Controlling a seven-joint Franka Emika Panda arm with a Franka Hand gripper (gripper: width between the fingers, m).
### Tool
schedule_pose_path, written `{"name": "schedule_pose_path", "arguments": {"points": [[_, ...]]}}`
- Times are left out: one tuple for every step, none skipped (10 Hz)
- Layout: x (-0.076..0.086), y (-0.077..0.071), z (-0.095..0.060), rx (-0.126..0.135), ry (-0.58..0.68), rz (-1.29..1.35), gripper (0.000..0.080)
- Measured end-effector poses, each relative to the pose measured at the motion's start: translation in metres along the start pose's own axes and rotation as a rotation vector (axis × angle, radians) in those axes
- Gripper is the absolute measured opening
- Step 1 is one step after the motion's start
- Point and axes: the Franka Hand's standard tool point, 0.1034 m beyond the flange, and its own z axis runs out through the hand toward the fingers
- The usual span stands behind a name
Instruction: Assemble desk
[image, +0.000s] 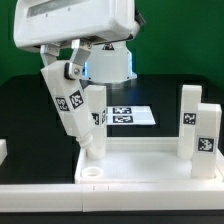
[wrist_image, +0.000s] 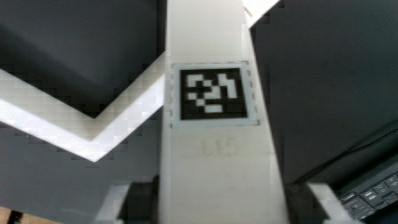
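Observation:
My gripper (image: 70, 70) is shut on a white desk leg (image: 76, 112) that carries black-and-white tags. It holds the leg tilted, with the lower end just above the desk top (image: 140, 162), close to the round corner socket (image: 93, 172) on the exterior view's left. Two more legs (image: 190, 125) (image: 207, 140) stand upright at the desk top's right end. In the wrist view the held leg (wrist_image: 214, 110) fills the middle between my fingers (wrist_image: 125, 198). A white frame on the table shows beyond it as a white corner.
The marker board (image: 130, 115) lies flat on the black table behind the desk top. A small white piece (image: 3, 150) sits at the exterior view's far left edge. The arm's white base (image: 108, 65) stands behind.

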Motion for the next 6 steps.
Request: {"name": "schedule_pose_path", "arguments": {"points": [[0.0,-0.001,0.0,0.001,0.006,-0.047,0.0284],[-0.001,-0.006,-0.001,0.003,0.018,-0.178,0.0284],[-0.007,-0.013,-0.001,0.003,0.023,-0.25,0.0284],[-0.017,-0.017,0.002,0.005,0.036,-0.262,0.0284],[-0.015,-0.014,0.002,-0.001,0.032,-0.259,0.0284],[-0.014,-0.014,0.002,-0.001,0.034,-0.258,0.0284]]}}
